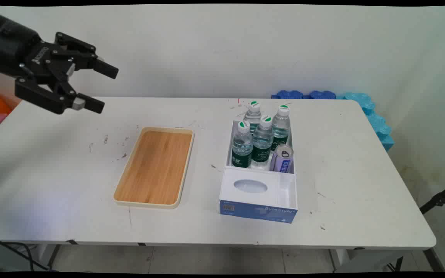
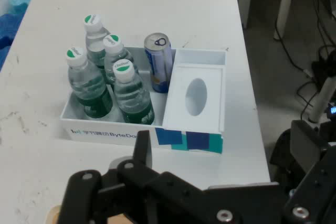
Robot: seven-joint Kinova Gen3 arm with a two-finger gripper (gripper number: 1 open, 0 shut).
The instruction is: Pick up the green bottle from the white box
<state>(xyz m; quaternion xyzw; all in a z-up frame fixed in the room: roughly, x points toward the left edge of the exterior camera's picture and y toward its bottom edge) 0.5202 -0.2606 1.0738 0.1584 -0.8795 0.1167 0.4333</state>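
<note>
The hand (image 1: 102, 88) hangs released and empty above the counter's (image 1: 361, 185) left end. A white-and-blue box (image 1: 258, 210) lettered "ByteStyle" holds four green-capped water bottles (image 1: 262, 141) and a blue can (image 1: 282, 158), right of a wooden tray (image 1: 155, 166).

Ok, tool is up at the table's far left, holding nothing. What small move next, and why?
Probably ease the tool rightward toward the box. It hangs open and empty, high over the table's far left corner, while the four bottles and the can stand in that box, beyond the bare wooden tray.
</note>
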